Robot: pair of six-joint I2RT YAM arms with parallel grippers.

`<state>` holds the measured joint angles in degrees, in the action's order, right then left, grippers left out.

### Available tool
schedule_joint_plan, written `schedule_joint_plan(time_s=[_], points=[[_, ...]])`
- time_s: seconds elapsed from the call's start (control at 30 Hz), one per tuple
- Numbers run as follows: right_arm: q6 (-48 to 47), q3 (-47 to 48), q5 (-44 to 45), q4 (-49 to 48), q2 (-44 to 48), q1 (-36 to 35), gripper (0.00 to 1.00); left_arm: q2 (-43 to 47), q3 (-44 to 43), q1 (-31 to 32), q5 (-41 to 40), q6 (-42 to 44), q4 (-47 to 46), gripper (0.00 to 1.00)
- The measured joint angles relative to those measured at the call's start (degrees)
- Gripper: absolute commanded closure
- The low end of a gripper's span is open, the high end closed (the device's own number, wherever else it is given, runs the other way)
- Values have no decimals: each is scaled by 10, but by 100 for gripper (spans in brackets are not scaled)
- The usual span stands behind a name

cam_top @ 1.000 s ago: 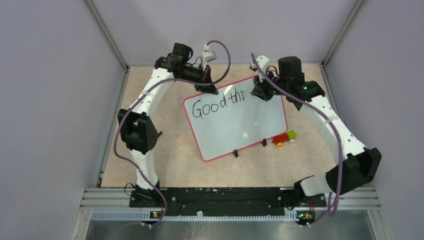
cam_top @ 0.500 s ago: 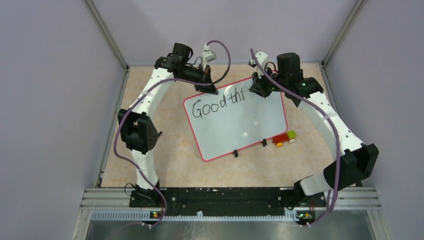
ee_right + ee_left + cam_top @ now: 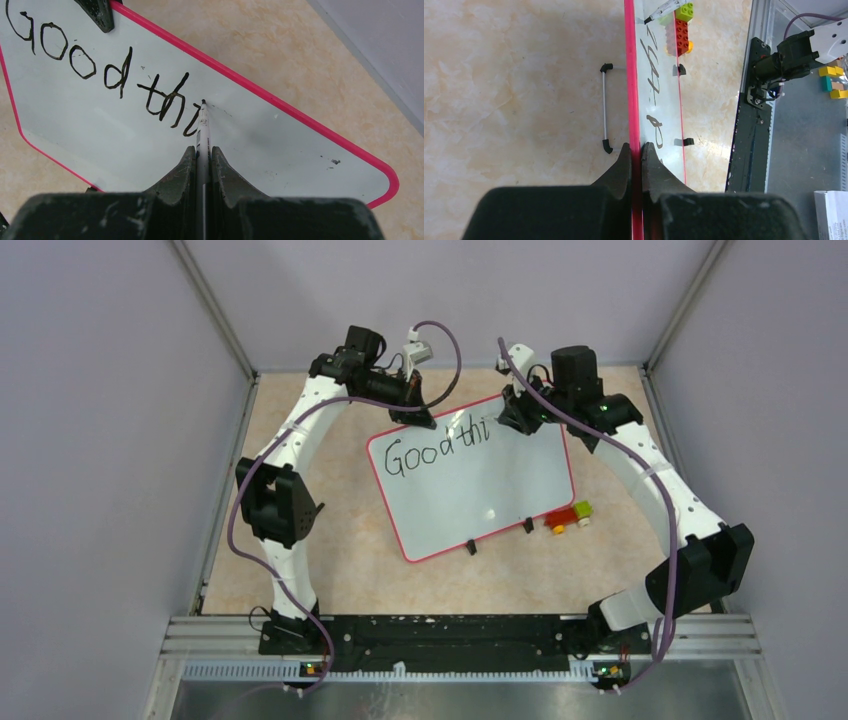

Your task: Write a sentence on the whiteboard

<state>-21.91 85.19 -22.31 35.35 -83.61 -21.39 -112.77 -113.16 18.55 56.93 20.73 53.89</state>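
the whiteboard [image 3: 470, 490] sits askew in the middle of the worktop [image 3: 330, 550], its small black feet along the near long edge. the sentence [image 3: 437, 452] runs along the board's far edge and reads "good thi". we judge the task barely begun: the second word is unfinished, and the board below the writing is blank. the left jaws are clenched on the board's red frame at its far edge, above "good", pinching it front and back. the right jaws are clamped tight on a thin marker [image 3: 202, 127] with no gap showing. its tip is at the board at the top of the "i"; we cannot tell if it touches. some toy bricks [image 3: 568, 516] lie beside the board's near right corner.
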Motion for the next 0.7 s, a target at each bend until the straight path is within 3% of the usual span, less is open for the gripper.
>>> schedule_joint_plan(time_s=[0.7], points=[[-1,2,-21,30,35,2,100,0,0,0,5,0,1,100]])
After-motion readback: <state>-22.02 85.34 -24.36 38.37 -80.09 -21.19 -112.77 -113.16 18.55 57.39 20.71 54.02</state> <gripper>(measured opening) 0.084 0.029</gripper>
